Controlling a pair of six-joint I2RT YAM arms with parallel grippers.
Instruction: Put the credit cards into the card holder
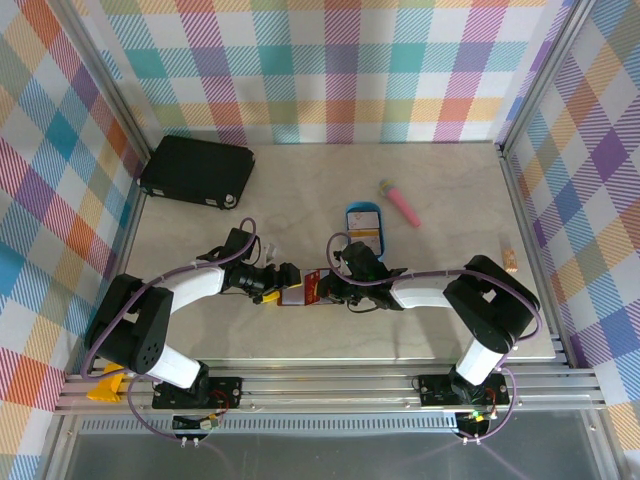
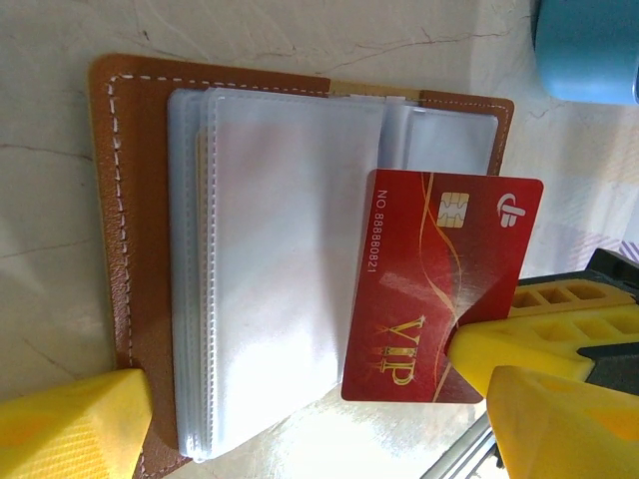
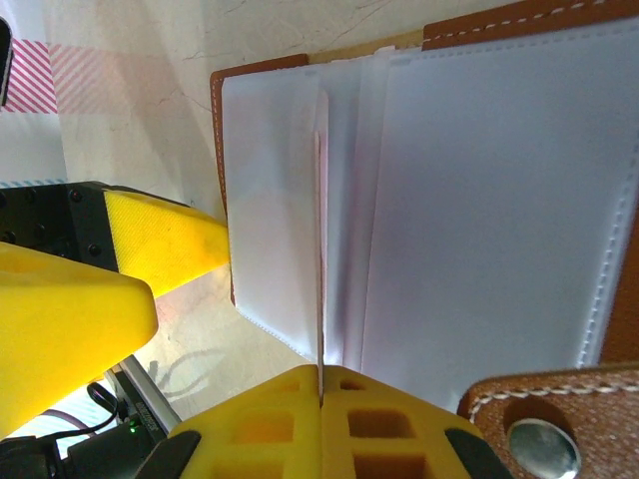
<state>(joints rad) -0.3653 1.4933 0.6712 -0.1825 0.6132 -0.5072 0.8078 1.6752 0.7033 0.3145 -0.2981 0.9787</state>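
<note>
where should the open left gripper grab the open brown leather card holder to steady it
Probably the bare stitched border of the brown leather card holder, on the side away from the red VIP card. Bring the left gripper in over that outer edge: the leather is exposed there, the clear plastic sleeves look floppy, and the right gripper occupies the card side.

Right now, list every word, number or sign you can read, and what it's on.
"VIP": gold letters on the red card.
"NO 888880821": along that card's edge; digits small, not certain.
White emblem beside its chip: not legible.
Card holder: no text.
</note>
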